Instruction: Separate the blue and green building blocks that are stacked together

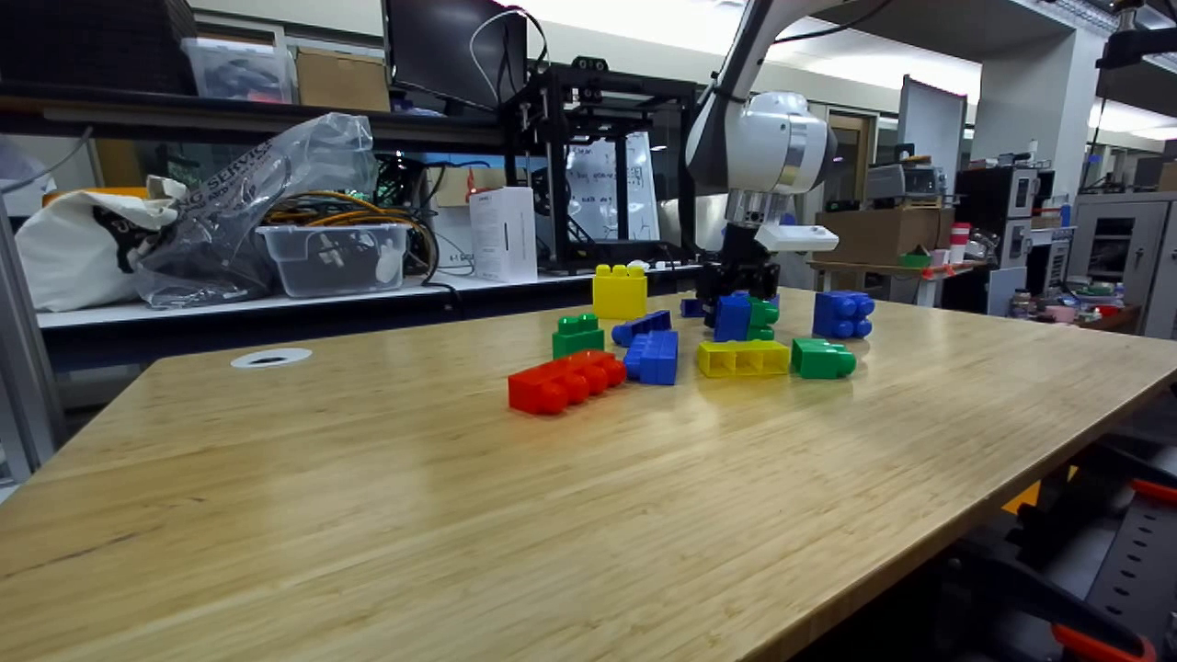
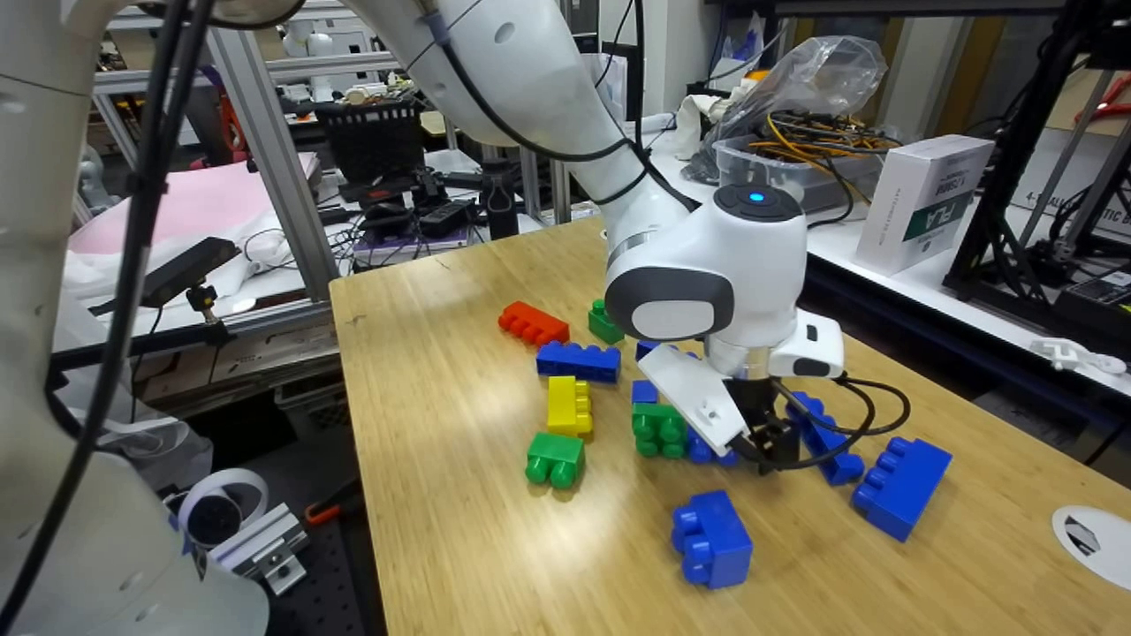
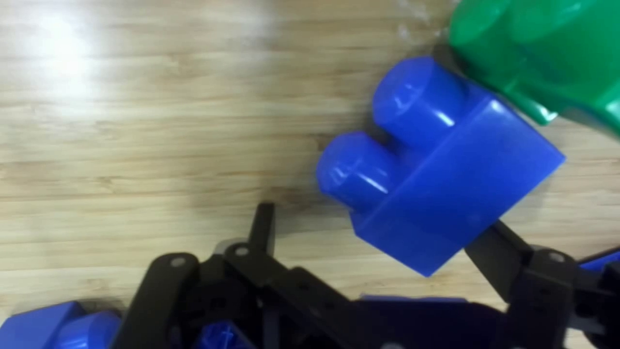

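In both exterior views a green block (image 1: 762, 318) (image 2: 659, 430) lies on its side with a blue block (image 1: 732, 317) (image 2: 644, 391) against its base; the two look joined. Part of that green block (image 3: 552, 53) fills the upper right of the wrist view. Close beside it is another blue brick (image 3: 450, 184) with two studs showing; whether they touch I cannot tell. My gripper (image 3: 375, 220) is open, down at table height, its fingers on either side of this second blue brick, with a gap on the left. Blocks hide the fingertips in an exterior view.
A yellow brick (image 2: 565, 406), a loose green brick (image 2: 555, 459) and a red brick (image 2: 533, 323) lie around the pair. Several more blue bricks are scattered close by, including a short one (image 2: 712, 539) and a long one (image 2: 901, 486). Cables (image 2: 870, 415) loop beside the wrist.
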You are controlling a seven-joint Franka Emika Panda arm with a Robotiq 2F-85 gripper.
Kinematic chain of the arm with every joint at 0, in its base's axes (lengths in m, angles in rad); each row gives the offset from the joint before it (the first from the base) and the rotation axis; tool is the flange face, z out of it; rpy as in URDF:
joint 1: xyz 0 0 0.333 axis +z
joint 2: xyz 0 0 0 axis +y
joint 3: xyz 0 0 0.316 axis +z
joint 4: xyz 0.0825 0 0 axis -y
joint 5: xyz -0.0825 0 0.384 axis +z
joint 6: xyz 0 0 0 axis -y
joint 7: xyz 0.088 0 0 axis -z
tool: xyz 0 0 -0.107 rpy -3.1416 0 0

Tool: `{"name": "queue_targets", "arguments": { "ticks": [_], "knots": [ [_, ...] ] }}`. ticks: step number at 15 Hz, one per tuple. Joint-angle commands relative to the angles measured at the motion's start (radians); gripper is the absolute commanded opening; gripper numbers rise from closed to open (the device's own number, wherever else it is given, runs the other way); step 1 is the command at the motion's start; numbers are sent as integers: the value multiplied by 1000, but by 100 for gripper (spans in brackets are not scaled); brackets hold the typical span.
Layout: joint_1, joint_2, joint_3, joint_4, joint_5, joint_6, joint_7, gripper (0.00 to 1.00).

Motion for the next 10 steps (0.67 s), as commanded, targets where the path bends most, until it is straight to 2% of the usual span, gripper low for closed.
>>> {"name": "queue_targets", "arguments": {
  "ticks": [1,7,9,10],
  "knots": [
    [-98,-19,120,-13,-171,39,102,100],
    [-153,11,154,41,-158,-43,71,100],
    [-244,50,233,101,-240,-119,90,100],
    [-236,-7,233,69,-295,-176,138,100]
  ]
}}
